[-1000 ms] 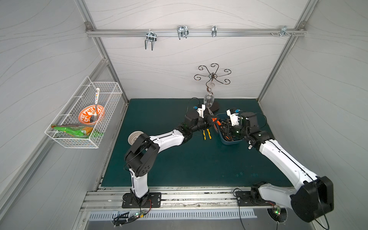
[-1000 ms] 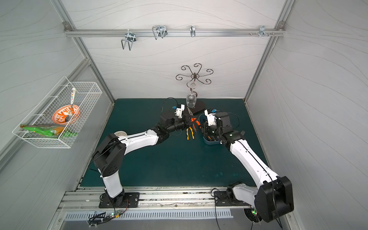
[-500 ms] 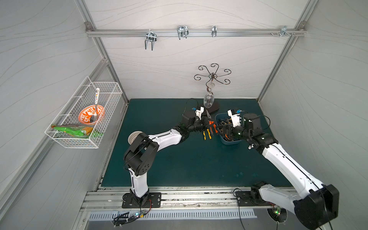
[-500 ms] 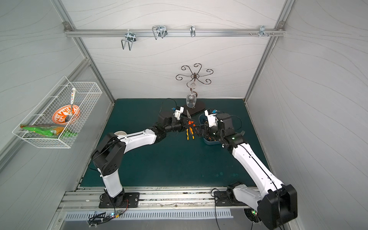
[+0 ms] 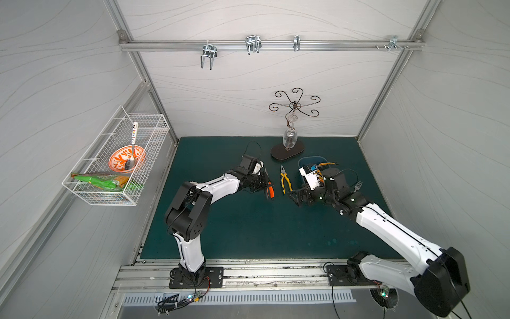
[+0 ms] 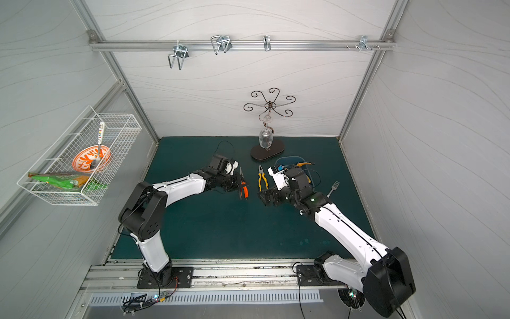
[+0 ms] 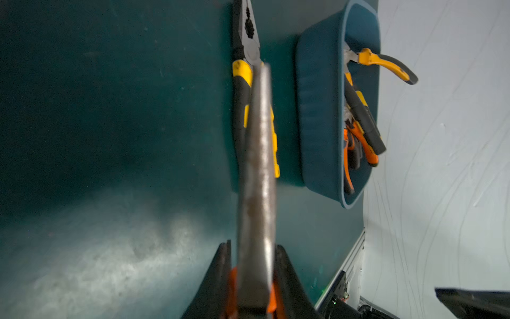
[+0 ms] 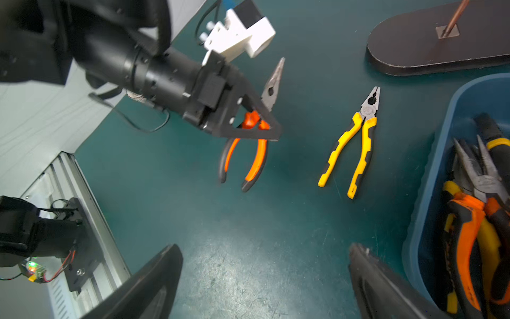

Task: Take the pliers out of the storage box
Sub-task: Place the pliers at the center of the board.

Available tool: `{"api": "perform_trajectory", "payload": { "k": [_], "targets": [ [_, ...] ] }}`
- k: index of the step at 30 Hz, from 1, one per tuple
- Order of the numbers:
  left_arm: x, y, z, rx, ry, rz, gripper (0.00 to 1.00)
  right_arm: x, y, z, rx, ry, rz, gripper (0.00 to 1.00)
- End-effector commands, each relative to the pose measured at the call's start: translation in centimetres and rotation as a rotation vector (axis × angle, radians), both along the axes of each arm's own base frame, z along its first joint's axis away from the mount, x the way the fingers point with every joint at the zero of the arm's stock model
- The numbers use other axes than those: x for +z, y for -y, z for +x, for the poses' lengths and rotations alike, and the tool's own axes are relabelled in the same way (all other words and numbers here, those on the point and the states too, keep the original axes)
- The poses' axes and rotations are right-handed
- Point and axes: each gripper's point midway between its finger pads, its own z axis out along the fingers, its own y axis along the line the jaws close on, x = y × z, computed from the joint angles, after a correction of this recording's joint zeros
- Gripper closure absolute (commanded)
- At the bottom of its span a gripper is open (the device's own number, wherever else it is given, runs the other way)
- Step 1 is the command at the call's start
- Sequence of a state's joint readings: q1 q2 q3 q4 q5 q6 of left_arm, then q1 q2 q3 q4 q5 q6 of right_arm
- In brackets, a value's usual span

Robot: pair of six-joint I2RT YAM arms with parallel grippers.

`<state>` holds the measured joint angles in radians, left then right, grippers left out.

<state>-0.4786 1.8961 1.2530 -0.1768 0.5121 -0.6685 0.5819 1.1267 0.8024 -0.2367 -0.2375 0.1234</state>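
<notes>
Both top views look steeply down from high in front, nearly alike, onto the whole tabletop (image 5: 248, 234). The left wrist view sits close behind its fingers (image 7: 215, 281), facing the storage box (image 7: 317, 110). The right wrist view, equally near, shares that box and the yellow pliers (image 8: 364, 143) beside it.

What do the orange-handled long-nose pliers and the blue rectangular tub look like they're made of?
The orange-and-black-handled long-nose pliers: bare grey metal nose, dull and mottled in patches, likely steel. The handles look like matte, rubbery two-tone sleeves. The blue rectangular tub: probably moulded plastic, judging by its one even colour, rounded corners, faint ribbing on the wall and soft satin sheen.
</notes>
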Motion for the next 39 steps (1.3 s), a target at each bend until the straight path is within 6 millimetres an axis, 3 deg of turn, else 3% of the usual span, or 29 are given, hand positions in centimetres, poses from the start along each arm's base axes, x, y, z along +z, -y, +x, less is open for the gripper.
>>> {"api": "perform_trajectory", "payload": {
  "k": [1, 13, 19, 27, 34, 37, 39],
  "targets": [
    [0.5, 0.8, 1.8, -0.046, 0.009, 0.018, 1.00, 0.3, -0.3, 0.9, -0.008, 0.049, -0.019, 0.01],
    [-4.2, 3.3, 6.0, -0.061, -0.092, 0.024, 1.00, -0.9, 0.1, 1.5, -0.034, 0.040, -0.065, 0.01],
    [-6.1, 3.3, 5.9, -0.066, -0.147, 0.050, 1.00, -1.8, 0.3, 1.6, -0.040, 0.024, -0.084, 0.01],
    [-5.9, 2.6, 5.6, -0.056, -0.171, 0.058, 0.68, -1.5, 0.5, 2.0, -0.058, 0.033, -0.103, 0.01],
    [-5.9, 1.3, 5.2, -0.045, -0.186, 0.078, 0.57, -0.9, 1.6, 2.6, -0.126, 0.053, -0.124, 0.01],
    [-6.0, 0.4, 4.9, -0.032, -0.184, 0.104, 0.45, -0.3, 2.6, 3.1, -0.186, 0.071, -0.134, 0.01],
    [-5.8, -0.4, 4.9, -0.012, -0.168, 0.124, 0.43, 0.1, 3.5, 3.6, -0.234, 0.074, -0.131, 0.01]
  ]
}}
